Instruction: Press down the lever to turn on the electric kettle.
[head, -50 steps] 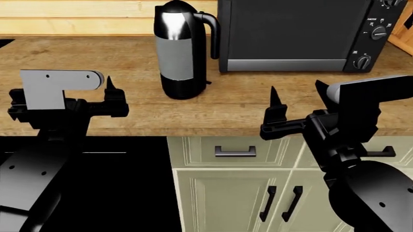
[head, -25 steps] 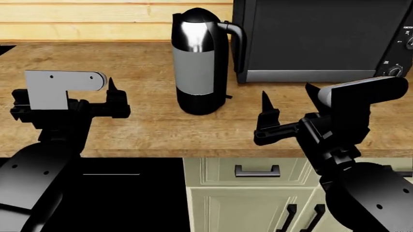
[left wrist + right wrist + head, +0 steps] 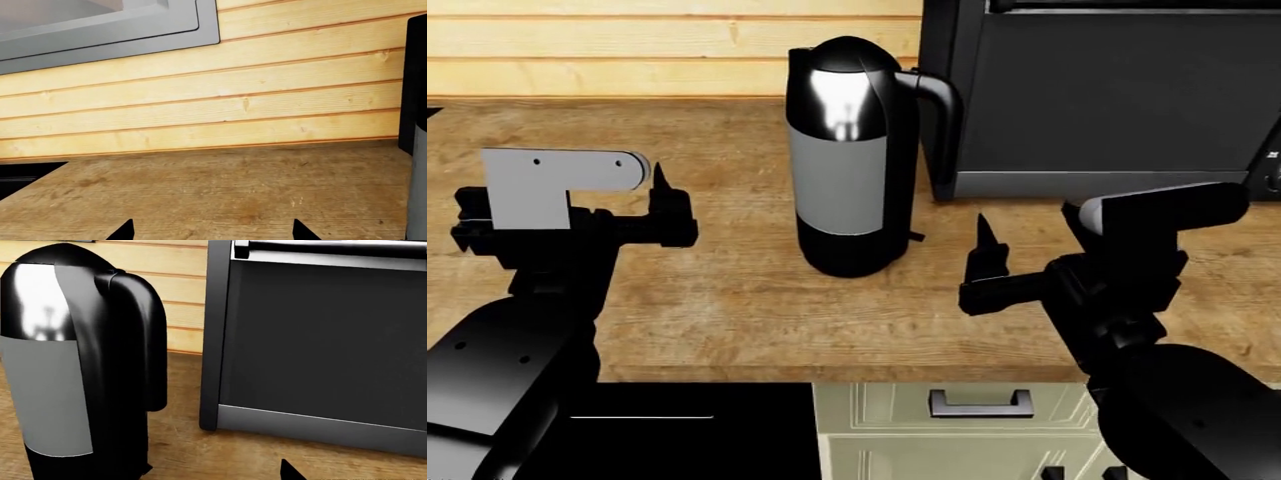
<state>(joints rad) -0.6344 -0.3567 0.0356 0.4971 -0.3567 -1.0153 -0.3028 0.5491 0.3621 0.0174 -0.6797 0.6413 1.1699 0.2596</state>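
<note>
At the middle of the bench (image 3: 734, 310) stands the electric kettle (image 3: 847, 160), its lever (image 3: 916, 237) at 4 o'clock of the base, untouched. The right gripper (image 3: 1030, 235), jaws apart, hovers near it; the left gripper (image 3: 567, 215), also apart, waits at 9 o'clock. Pressing remains.

oven (image 3: 1101, 95) cropped, lever (image 3: 916, 237) barely discernible

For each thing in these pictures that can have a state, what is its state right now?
Tall black and grey-silver electric kettle: upright on the wooden counter, untouched.
Thin black lever tab: not yet pressed by either arm.
Boxy black oven: door closed.
Left end effector: open, empty.
Right end effector: open, empty, beside the kettle.
</note>
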